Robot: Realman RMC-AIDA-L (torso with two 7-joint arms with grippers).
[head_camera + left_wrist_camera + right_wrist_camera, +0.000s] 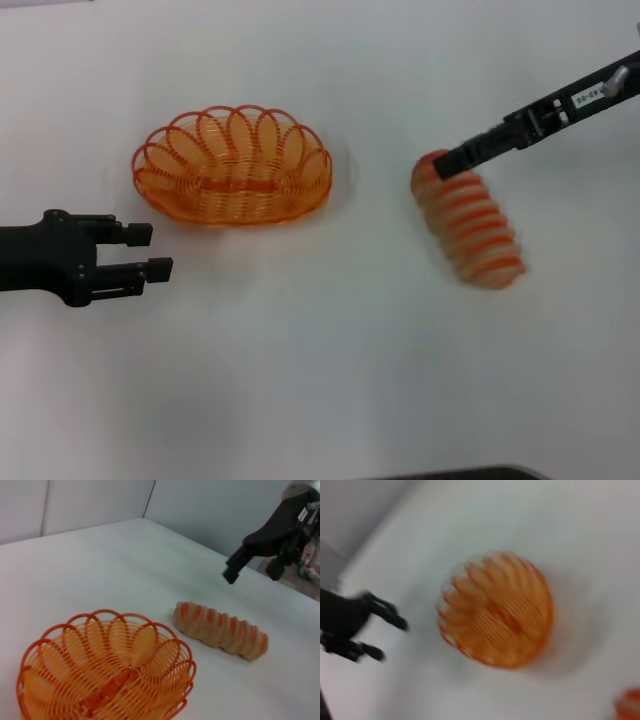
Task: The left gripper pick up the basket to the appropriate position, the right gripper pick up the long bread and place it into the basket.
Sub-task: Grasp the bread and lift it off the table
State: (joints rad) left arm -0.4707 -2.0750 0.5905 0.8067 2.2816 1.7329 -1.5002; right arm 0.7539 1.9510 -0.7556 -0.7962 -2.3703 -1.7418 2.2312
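White table (320, 380): plain matte top, running back to pale wall panels in the left wrist view. Lying directly on it: one oval orange wire basket (232, 166), upright, toward the robot's left; one long bread (470, 222), tan with orange-red stripes, toward the right, well apart from the basket.

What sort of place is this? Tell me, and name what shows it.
Probably a robot test bench, not a kitchen: a bare white table with plain wall panels behind it, holding only an orange wire basket and a striped long bread, with the left pincer open beside the basket.
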